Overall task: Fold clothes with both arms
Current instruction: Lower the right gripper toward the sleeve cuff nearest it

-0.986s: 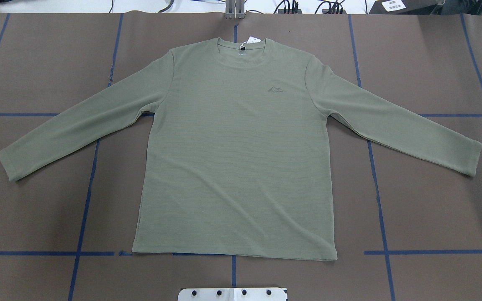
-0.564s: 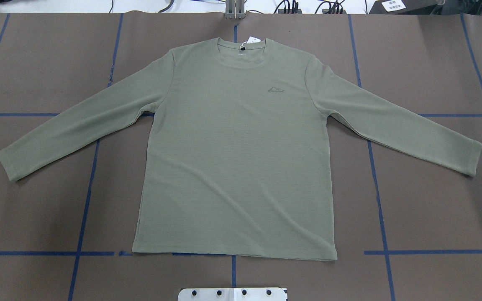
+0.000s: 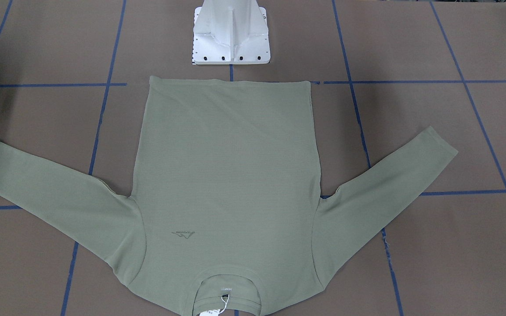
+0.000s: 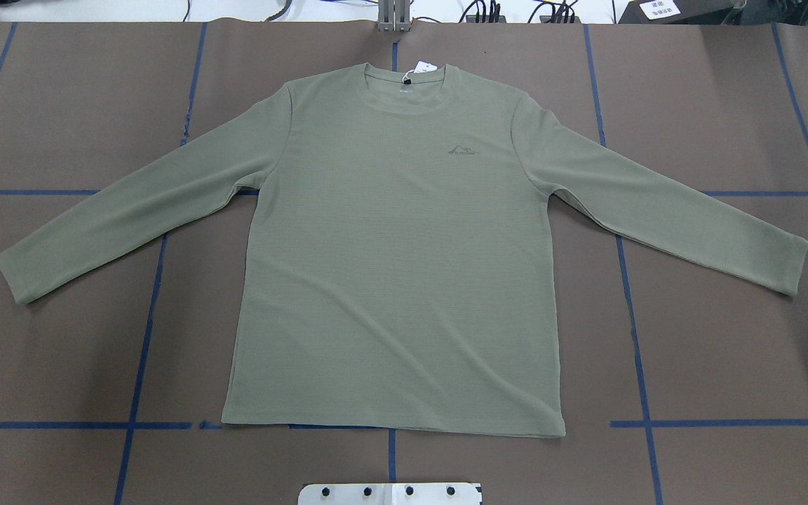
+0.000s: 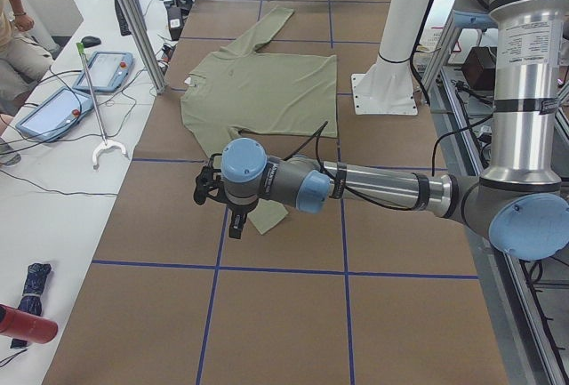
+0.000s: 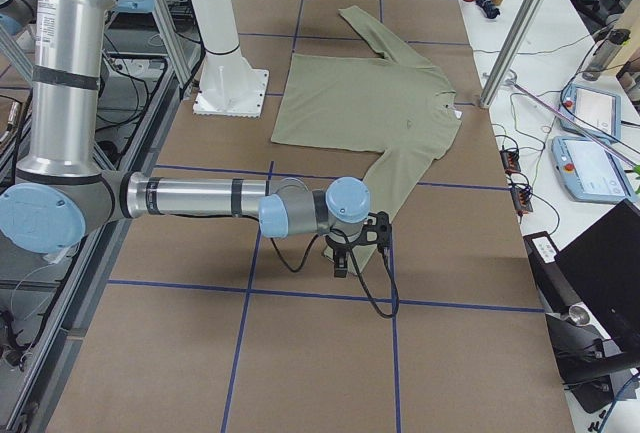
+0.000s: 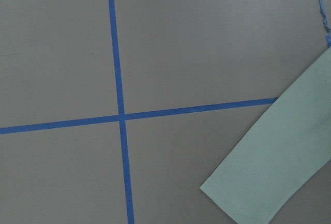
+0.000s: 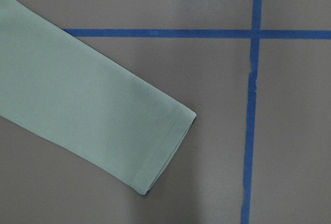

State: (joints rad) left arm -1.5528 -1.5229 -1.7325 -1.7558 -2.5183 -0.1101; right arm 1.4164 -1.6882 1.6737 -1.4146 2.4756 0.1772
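One shirt (image 3: 226, 166) lies flat, sleeves spread for folding, on the surface (image 3: 455, 263) in front and overhead views; side views put left gripper (image 5: 227, 212) and right gripper (image 6: 350, 250) near the cuffs (image 5: 269, 218), likely to lift them, open or closed I cannot tell; each wrist view looks down on a cuff

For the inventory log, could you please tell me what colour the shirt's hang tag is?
White; the hang tag shows best in the overhead exterior view.

Shirt (image 4: 390, 266) flat on table (image 4: 60, 351), centred, neck on far side from robot, hem just short of base (image 3: 231, 39). Tag (image 4: 419, 70) at neck. Sleeves spread to both sides, slanting back toward robot. Left arm (image 5: 373, 191) ends above table by left cuff (image 4: 15, 270), right arm (image 6: 190, 196) by right cuff (image 4: 790, 266).
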